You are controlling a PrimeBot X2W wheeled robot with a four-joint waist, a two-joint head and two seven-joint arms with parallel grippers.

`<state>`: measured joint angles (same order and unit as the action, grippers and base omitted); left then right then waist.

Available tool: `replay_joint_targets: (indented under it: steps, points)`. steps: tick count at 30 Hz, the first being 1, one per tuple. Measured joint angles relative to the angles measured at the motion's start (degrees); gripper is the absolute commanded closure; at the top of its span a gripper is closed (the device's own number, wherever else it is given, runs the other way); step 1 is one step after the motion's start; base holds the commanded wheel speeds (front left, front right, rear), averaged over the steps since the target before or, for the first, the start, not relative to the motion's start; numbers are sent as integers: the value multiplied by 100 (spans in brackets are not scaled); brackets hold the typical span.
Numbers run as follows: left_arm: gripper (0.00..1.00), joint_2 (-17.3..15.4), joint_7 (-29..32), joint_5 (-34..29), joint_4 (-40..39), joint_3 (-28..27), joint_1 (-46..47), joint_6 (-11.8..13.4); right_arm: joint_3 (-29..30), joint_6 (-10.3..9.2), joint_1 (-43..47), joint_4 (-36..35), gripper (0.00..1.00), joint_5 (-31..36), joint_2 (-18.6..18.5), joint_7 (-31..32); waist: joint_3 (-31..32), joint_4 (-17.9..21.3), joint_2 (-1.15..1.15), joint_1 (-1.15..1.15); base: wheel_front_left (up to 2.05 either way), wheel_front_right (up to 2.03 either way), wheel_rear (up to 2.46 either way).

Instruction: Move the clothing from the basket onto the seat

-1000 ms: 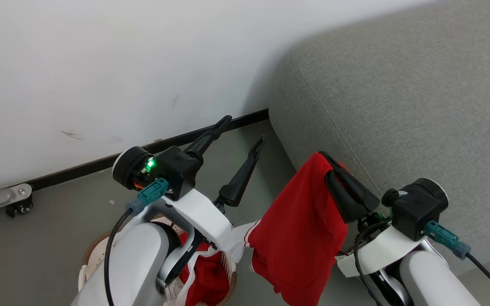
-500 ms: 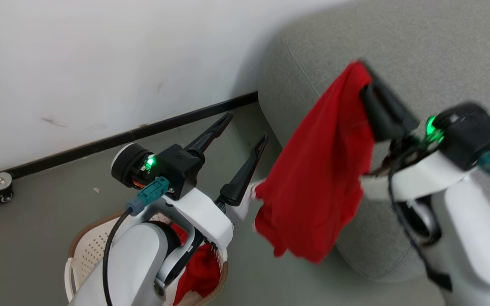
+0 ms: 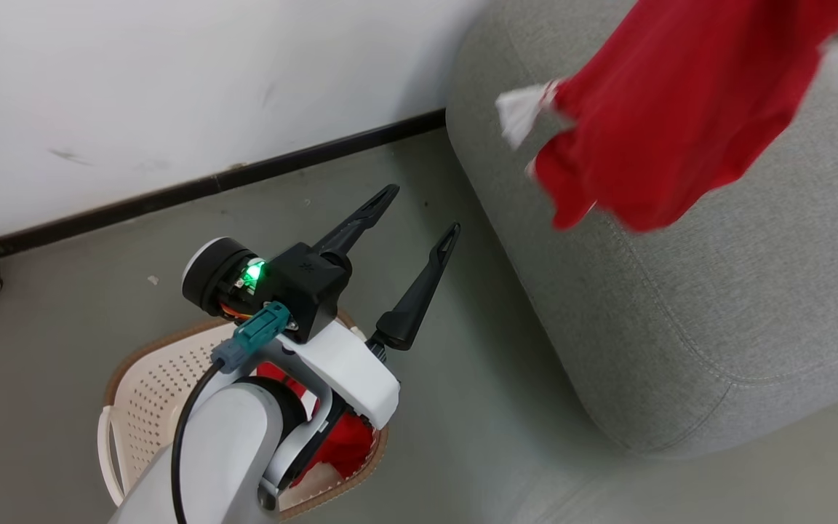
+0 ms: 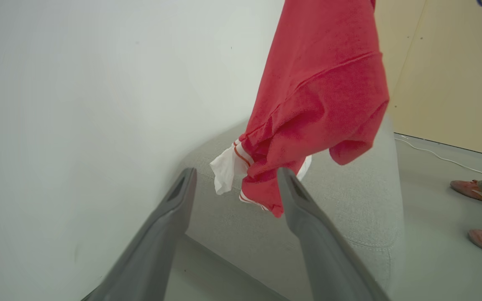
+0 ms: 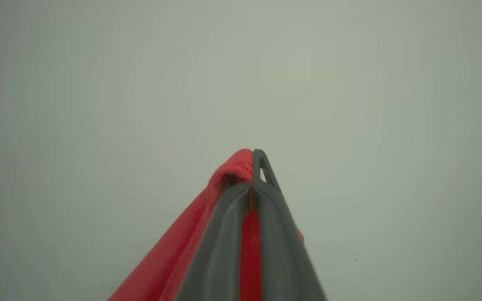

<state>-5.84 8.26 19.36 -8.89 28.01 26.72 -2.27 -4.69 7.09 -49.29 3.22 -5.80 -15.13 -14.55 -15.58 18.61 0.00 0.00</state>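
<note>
Above the seat (image 3: pixel 717 306), clothing (image 3: pixel 681 109) hangs straight down from the right gripper (image 5: pixel 254 161), clamped tight; left gripper (image 3: pixel 421 211) gapes empty.

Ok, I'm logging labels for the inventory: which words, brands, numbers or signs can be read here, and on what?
None can be read.
The left gripper has a small pale mark on its black housing, too small to make out.
No print shows on the red garment, the basket or the sofa.

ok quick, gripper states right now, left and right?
Left gripper: open, holding nothing.
Right gripper: shut on the red garment, which hangs over the seat.
</note>
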Motion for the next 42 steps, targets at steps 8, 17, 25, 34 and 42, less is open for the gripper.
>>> replay_joint_targets:
  steps: [8,17,25,34,42]
  points:
    - [0,-37,224,-33,-215,43,-18,70,99,0,-1244,687,100,197,-882,381,-339,-101,0,0,0,0,0]
    - [0,-147,348,-99,-538,24,-18,169,-302,1,-2048,1355,100,521,-1489,661,-773,-231,0,0,0,0,0]
    - [0,-168,471,-146,-769,51,-1,168,-350,4,-2821,1451,100,901,-1883,700,-1172,-329,0,0,0,0,0]
    - [0,-209,567,-186,-960,49,127,162,-226,5,-2974,2023,100,1101,-2196,868,-1601,-408,0,0,0,0,0]
    - [0,-325,658,-242,-1099,26,337,153,410,5,-2963,2544,100,1201,-2249,926,-1973,-466,0,0,0,0,0]
